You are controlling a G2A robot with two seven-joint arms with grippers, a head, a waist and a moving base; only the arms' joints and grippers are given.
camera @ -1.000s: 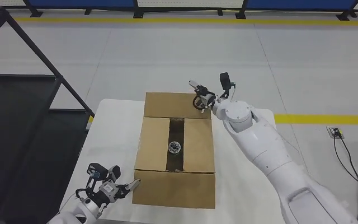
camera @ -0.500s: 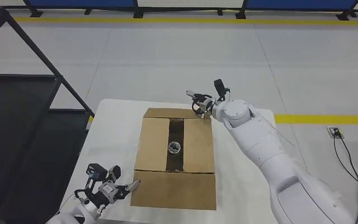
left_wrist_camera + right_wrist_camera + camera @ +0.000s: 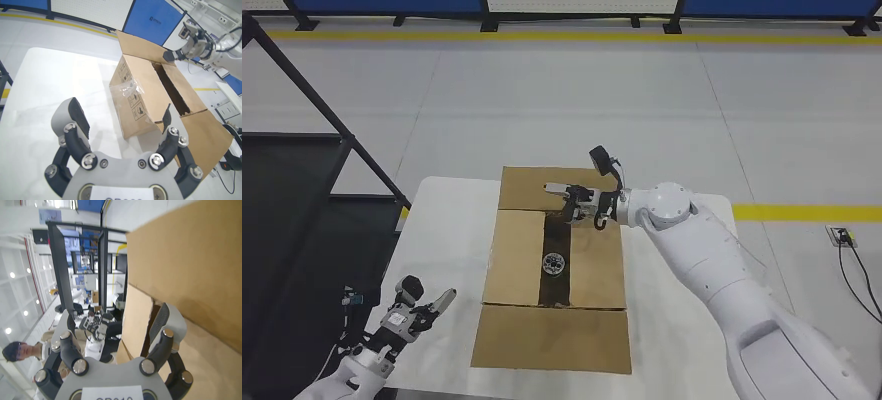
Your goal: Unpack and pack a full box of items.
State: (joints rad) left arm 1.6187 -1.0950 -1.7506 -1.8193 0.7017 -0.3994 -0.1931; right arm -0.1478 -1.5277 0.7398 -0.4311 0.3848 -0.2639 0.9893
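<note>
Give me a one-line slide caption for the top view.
Right gripper open at the far end of a partly opened cardboard box; left gripper open, off its near corner.

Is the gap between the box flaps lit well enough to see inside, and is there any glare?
Top view: gap mostly dark, one round pale item visible. Left wrist view: gap black inside; clear plastic film on the box side glints. Right wrist view: round lamps glare bright.

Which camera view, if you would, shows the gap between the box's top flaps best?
The top view: the gap runs full length, with a round item inside. The left wrist view shows it obliquely, its inside dark; the right wrist view catches just one torn end.
</note>
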